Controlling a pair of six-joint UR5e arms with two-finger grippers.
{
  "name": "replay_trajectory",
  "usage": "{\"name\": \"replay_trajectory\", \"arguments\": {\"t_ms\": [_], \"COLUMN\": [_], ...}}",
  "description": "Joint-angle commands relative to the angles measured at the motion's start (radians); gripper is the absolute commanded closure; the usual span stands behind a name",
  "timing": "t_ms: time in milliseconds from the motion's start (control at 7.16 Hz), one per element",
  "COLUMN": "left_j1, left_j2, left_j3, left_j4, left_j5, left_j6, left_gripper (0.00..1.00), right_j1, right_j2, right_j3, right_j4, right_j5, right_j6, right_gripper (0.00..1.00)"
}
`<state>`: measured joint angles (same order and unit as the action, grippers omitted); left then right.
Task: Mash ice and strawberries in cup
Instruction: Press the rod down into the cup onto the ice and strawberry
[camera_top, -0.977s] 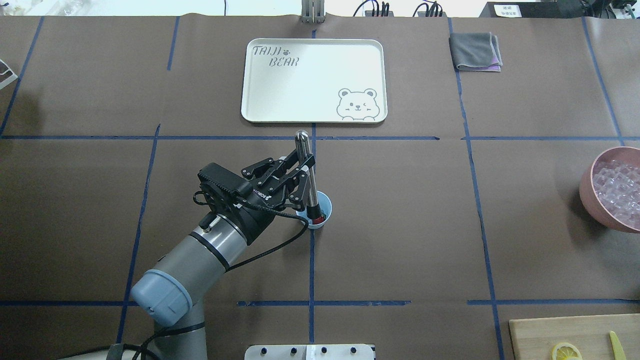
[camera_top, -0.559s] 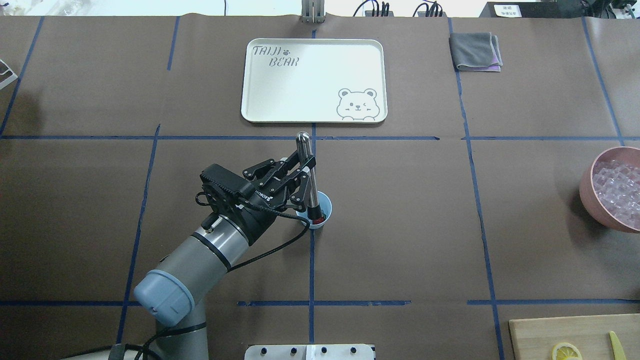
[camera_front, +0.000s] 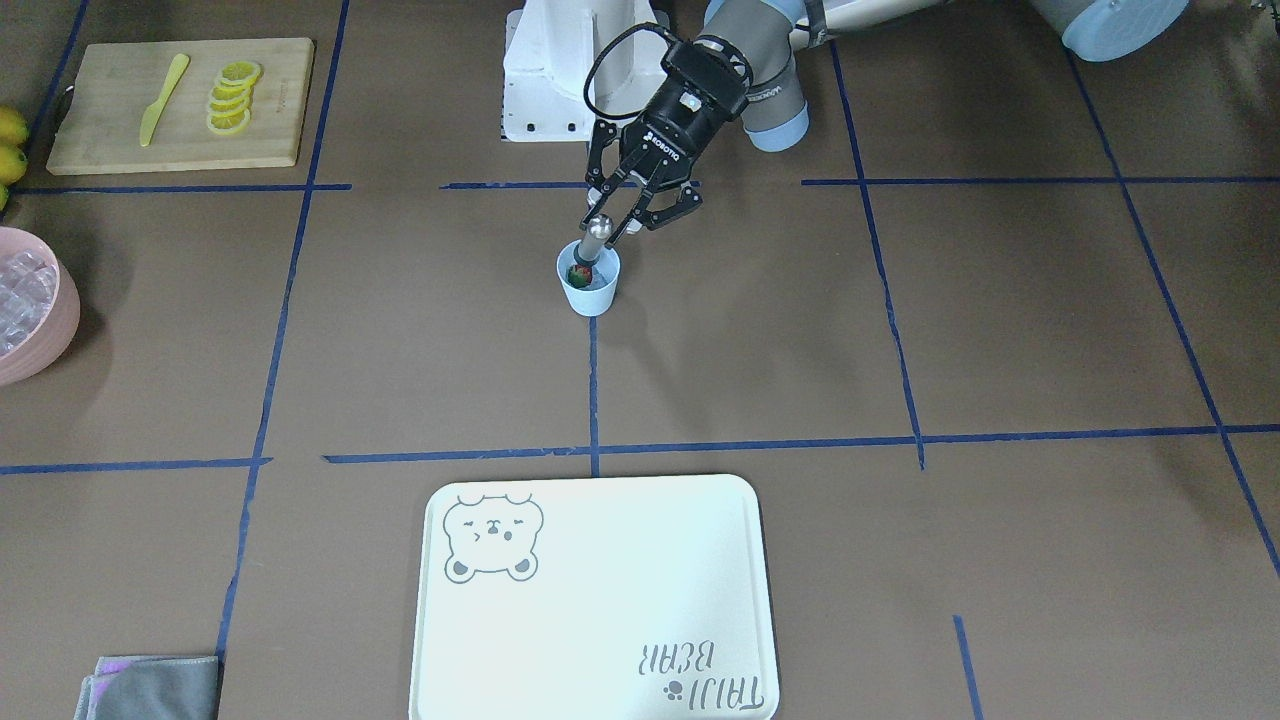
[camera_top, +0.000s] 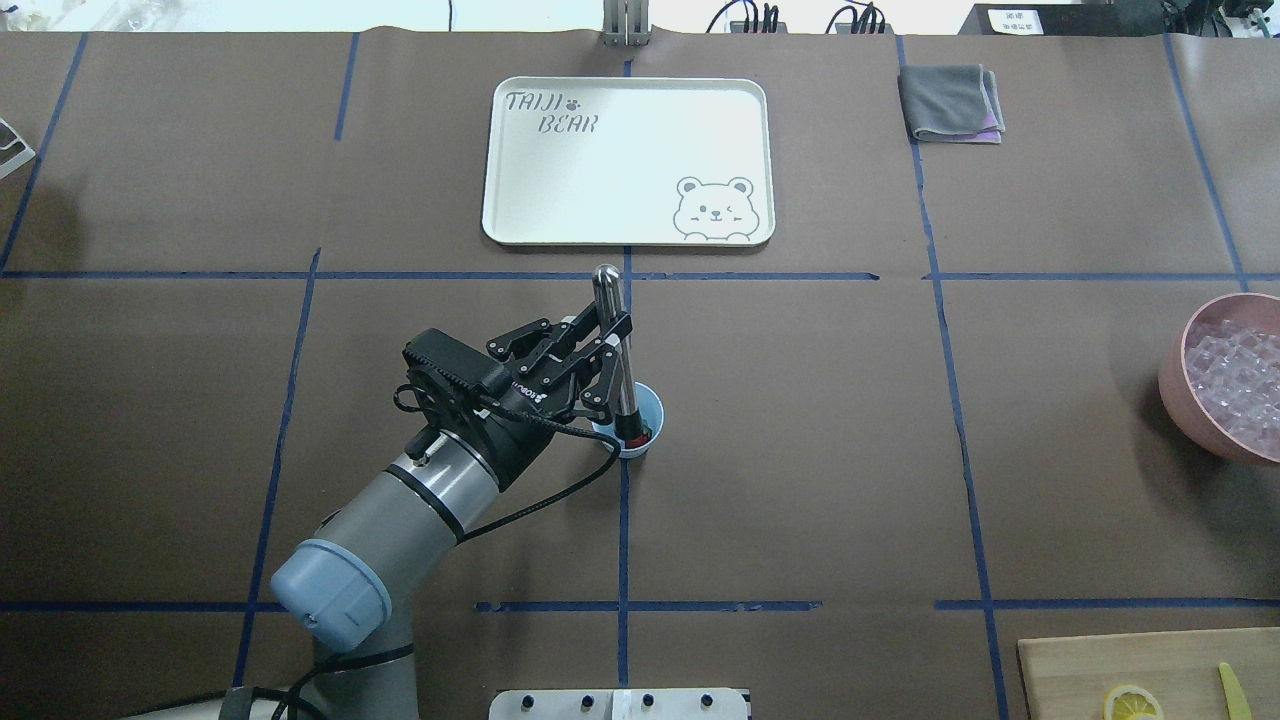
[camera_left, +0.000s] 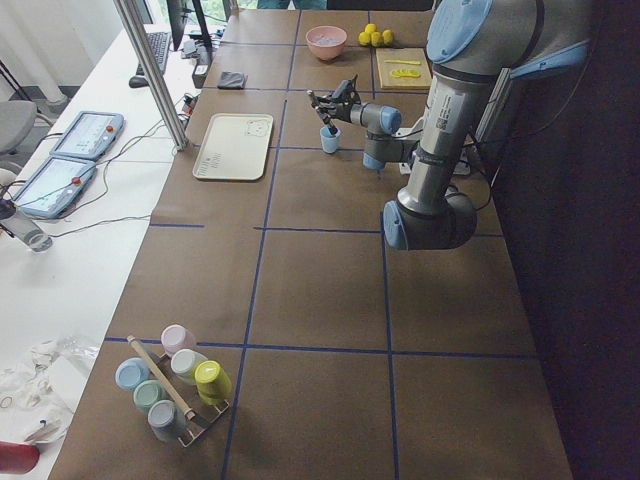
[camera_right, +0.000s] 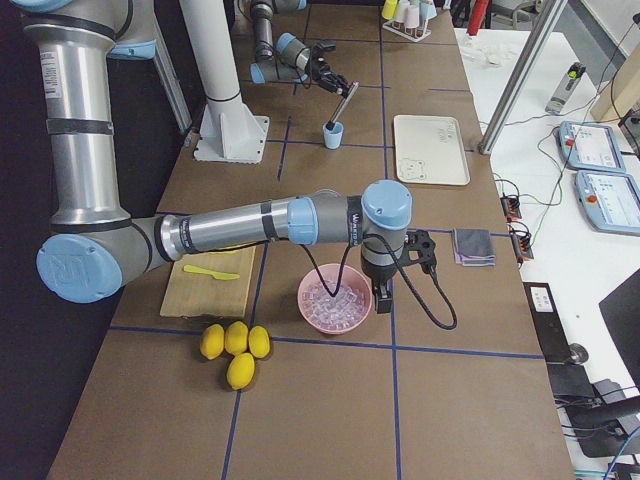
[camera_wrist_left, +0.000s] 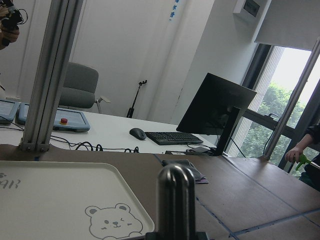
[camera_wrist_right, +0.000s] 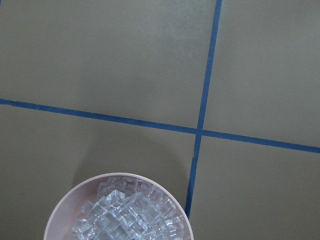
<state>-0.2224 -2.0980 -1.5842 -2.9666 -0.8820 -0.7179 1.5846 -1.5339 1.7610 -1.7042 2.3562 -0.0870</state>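
A pale blue cup (camera_top: 647, 404) stands at the table's middle, also seen as the cup (camera_front: 591, 296). Red strawberry (camera_front: 578, 272) shows inside it. My left gripper (camera_top: 611, 366) is shut on a steel muddler (camera_top: 618, 350), which leans with its lower end down in the cup. The muddler's rounded top (camera_wrist_left: 176, 195) shows low in the left wrist view. I cannot make out ice in the cup; ice (camera_wrist_right: 127, 217) lies heaped in the pink bowl (camera_top: 1176, 392). My right gripper (camera_right: 385, 298) hangs beside that bowl, and it is open.
A white bear tray (camera_top: 628, 160) lies beyond the cup. A folded grey cloth (camera_top: 950, 102) sits at the back right. A cutting board (camera_front: 178, 104) carries lemon slices (camera_front: 232, 96) and a yellow knife (camera_front: 160, 98). Whole lemons (camera_right: 234, 348) lie near the bowl.
The left arm's elbow has drifted slightly to the right. The gripper and muddler have hardly moved, and the muddler's end stays in the cup.
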Motion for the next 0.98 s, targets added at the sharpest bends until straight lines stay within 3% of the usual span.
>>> {"name": "replay_trajectory", "arguments": {"t_ms": [0,838], "left_j1": [0.0,0.0], "left_j2": [-0.004,-0.004], "left_j3": [0.019,0.046], "left_j4": [-0.002,-0.003], "left_j5": [0.002,0.008], "left_j6": [0.0,-0.003], "left_gripper": [1.0,1.0], "right_j1": [0.0,0.0], "right_j2": [0.0,0.001], "right_j3": [0.0,0.0], "right_j4": [0.0,0.002], "right_j5": [0.0,0.0], "right_j6": [0.0,0.0], "right_gripper": [0.01,0.01]}}
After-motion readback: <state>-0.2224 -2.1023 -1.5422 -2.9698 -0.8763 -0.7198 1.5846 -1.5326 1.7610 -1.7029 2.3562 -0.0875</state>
